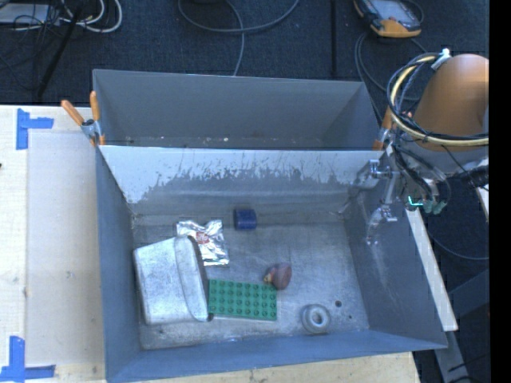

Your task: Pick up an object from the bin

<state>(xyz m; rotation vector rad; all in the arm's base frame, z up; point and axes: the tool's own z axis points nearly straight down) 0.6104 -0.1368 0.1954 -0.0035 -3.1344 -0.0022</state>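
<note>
Only one each: block (245, 218), foil (206, 239), box (168, 282), plate (243, 301), lump (279, 275) (brown), ring (316, 318).

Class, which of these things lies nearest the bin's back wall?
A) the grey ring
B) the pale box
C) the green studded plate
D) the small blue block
D: the small blue block sits closest to the back wall of the bin, beyond the green studded plate, the grey ring and the pale box.

Gripper (382, 204) hangs over the bin's (239, 118) right wall, near the far corner. Floor: blue block (245, 218), foil wrapper (204, 241), grey box (164, 284), green studded plate (242, 301), brown lump (279, 274), grey ring (316, 318).
</note>
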